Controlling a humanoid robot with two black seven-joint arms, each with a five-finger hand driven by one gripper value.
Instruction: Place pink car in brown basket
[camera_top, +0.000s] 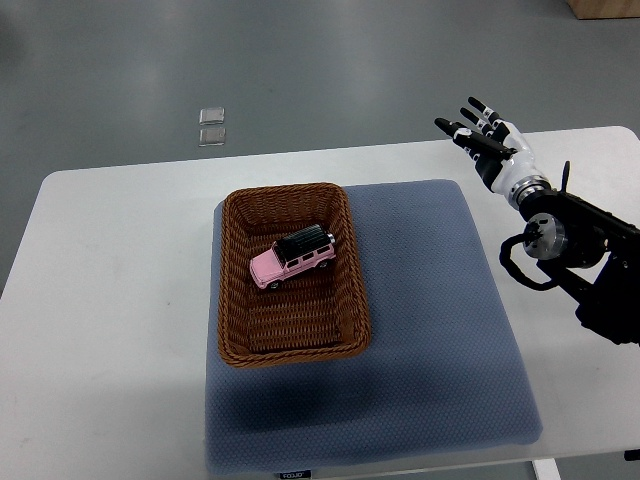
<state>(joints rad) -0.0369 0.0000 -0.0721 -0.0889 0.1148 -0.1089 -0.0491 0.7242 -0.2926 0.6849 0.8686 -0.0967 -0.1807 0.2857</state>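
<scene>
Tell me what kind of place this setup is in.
Probably a robotics lab or test area: a plain white table on a bare grey floor, a blue-grey mat laid out as a work zone, and staged props, a pink car inside a brown basket.

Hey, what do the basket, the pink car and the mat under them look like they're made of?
Brown basket: woven wicker or rattan, matte, with visible weave. Pink car: glossy painted metal or hard plastic, unclear which, with a black roof. Blue-grey mat: soft fabric or foam, with a fine dotted texture.
</scene>
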